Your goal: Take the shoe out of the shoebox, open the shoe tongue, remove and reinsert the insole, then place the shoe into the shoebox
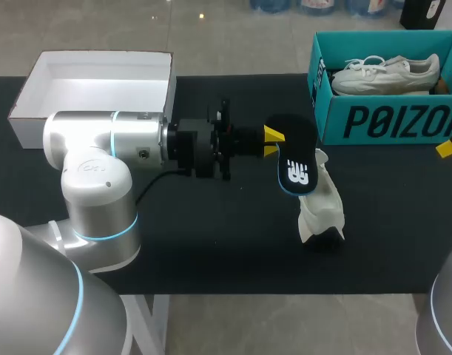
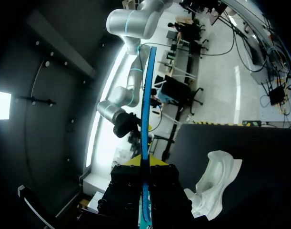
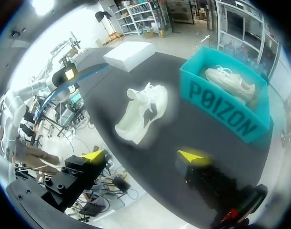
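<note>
- The left tool (image 1: 274,142) is clamped on the insole (image 1: 296,166), with both yellow tips pinching 1 long edge nearer its far end. The insole hangs above the worktop (image 1: 211,244) and overlaps the far end of the shoe (image 1: 323,203) in the head view.
- The right tool (image 3: 143,156) has its 2 fingers well apart and holds nothing. It sits at the right, near the front of the shoebox (image 1: 388,122).
- The shoe lies on the worktop just in front of the shoebox, apart from it. A second shoe (image 1: 388,74) sits inside the box.
- As I judge it, the insole is out and the step in hand is putting it back. To do that well, line the insole's long axis up with the shoe's. Feed the leading end into the opening at a low angle and slide it in, not press it down from above. The right tool would best steady the shoe and hold the tongue back (the shoe looks soft and light, so it is likely to skid).
- The insole's long axis runs far to near, across the left tool's fingers, printed face up. From the left wrist it shows edge-on.
- The shoe's long axis runs nearly the same way, slanting a little right toward the near end, where a dark patch shows. I cannot tell which end is the toe.
</note>
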You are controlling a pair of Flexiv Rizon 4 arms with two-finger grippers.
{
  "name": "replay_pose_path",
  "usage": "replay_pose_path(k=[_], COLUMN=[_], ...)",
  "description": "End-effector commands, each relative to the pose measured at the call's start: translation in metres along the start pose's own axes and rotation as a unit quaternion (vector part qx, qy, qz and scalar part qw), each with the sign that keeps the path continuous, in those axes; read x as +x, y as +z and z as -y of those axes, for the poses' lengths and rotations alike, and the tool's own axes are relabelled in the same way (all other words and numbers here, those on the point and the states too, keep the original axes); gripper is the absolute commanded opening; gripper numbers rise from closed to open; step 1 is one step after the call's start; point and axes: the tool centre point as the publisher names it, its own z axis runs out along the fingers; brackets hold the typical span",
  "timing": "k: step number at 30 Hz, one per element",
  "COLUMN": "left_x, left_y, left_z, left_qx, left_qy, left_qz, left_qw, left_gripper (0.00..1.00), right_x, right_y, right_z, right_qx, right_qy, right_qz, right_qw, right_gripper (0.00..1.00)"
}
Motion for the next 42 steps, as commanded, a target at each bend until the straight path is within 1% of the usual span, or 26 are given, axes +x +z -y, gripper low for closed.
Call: replay_pose_path(k=[1, 5, 10, 13, 18, 22, 25, 29, 34, 42], left_x=[0.018, 0.035, 0.048, 0.056, 0.066, 0.081, 0.092, 0.102, 0.107, 0.119], left_y=[0.006, 0.012, 0.016, 0.024, 0.041, 0.053, 0.061, 0.070, 0.079, 0.080], left_z=[-0.006, -0.011, -0.017, -0.018, -0.010, -0.003, -0.003, -0.009, -0.019, -0.034], left_qx=[0.021, 0.026, 0.027, 0.032, 0.048, 0.063, 0.069, 0.077, 0.082, 0.073], left_qy=[-0.030, -0.068, -0.100, -0.122, -0.139, -0.150, -0.155, -0.155, -0.157, -0.169], left_qz=[-0.024, -0.070, -0.089, -0.102, -0.122, -0.134, -0.141, -0.144, -0.146, -0.160], left_qw=[0.999, 0.995, 0.991, 0.987, 0.982, 0.978, 0.975, 0.974, 0.973, 0.970], left_gripper=[0.00, 0.00, 0.00, 0.00, 0.00, 0.00, 0.00, 0.00, 0.00, 0.00], right_x=[0.000, 0.000, 0.000, 0.000, 0.000, 0.000, 0.000, 0.000, 0.000, 0.000], right_y=[0.001, 0.001, 0.001, 0.001, 0.001, 0.001, 0.001, 0.001, 0.001, 0.001], right_z=[-0.001, -0.001, -0.001, -0.001, -0.001, -0.001, -0.001, -0.001, -0.001, -0.001], right_qx=[0.002, 0.002, 0.002, 0.002, 0.002, 0.002, 0.002, 0.002, 0.002, 0.002], right_qy=[0.001, 0.001, 0.001, 0.001, 0.001, 0.001, 0.001, 0.001, 0.001, 0.001], right_qz=[0.001, 0.001, 0.001, 0.001, 0.001, 0.001, 0.001, 0.001, 0.001, 0.001], right_qw=[1.000, 1.000, 1.000, 1.000, 1.000, 1.000, 1.000, 1.000, 1.000, 1.000], right_gripper=[1.00, 1.00, 1.00, 1.00, 1.00, 1.00, 1.00, 1.00, 1.00, 1.00])
